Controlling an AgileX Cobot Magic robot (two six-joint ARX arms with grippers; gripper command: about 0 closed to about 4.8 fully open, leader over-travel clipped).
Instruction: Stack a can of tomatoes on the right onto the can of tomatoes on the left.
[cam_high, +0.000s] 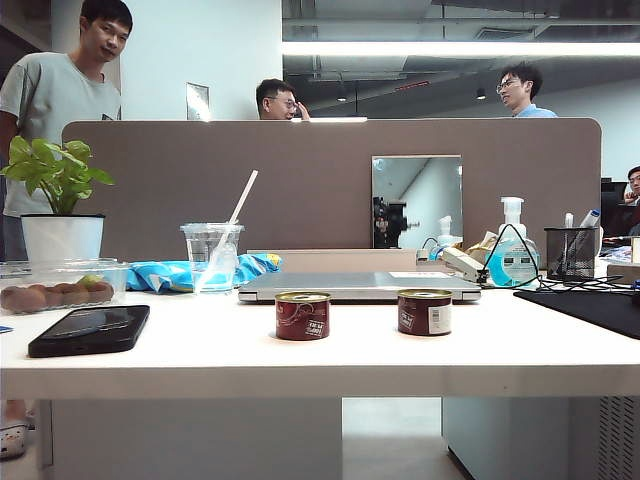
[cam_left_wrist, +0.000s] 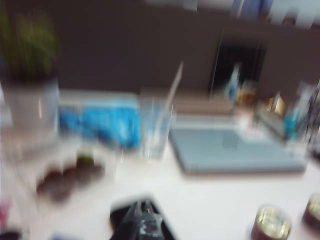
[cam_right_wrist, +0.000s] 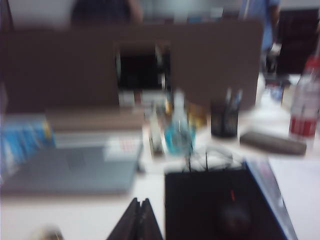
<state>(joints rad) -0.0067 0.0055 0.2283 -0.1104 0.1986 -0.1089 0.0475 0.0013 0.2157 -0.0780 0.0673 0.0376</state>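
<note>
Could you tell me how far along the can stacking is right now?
Nothing looks done: the right can and the left can stand apart on the table. Nothing is in hand: the right pincer is shut and empty; the left pincer is shut and empty too. Grasping, lifting and stacking all remain.

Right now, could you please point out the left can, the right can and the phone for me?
left can (cam_high: 302, 316), exterior view, on its red label at the front.
right can (cam_high: 424, 313), exterior view, on the middle of its side.
phone (cam_high: 90, 329), exterior view, on the middle of its dark screen.
</note>
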